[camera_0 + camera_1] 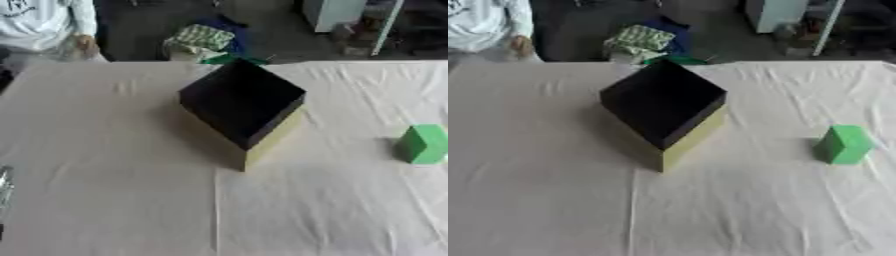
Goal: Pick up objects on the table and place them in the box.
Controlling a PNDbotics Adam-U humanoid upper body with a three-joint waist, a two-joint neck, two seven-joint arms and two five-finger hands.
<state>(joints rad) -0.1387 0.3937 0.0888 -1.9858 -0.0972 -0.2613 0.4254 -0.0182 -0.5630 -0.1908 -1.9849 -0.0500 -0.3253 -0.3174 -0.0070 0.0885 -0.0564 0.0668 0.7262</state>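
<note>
The box [663, 107] stood slightly above the centre of the frame, turned so that one corner pointed toward the lower edge. Its interior was dark and appeared open at the top; the two outer walls visible in the views were pale yellow. The contents of the box could not be determined, as the interior read only as a dark surface.

A green block [846, 144] rested at the right side of the frame, well apart from the box and a little lower in the picture. It sat directly on the table covering and touched nothing else.

The table [553, 200] was covered with a light beige cloth, creased in several places, with one long fold line running from below the box toward the lower edge of the frame.

At the far left edge of the left eye view, near the lower corner, a small silvery part and a dark part [3, 187] were visible. These may have belonged to the robot's left arm, but whether they were part of the left hand, and how its fingers stood, could not be determined. The right hand appeared in neither view.

A green object [229, 59] showed just beyond the far table edge, behind the box.
</note>
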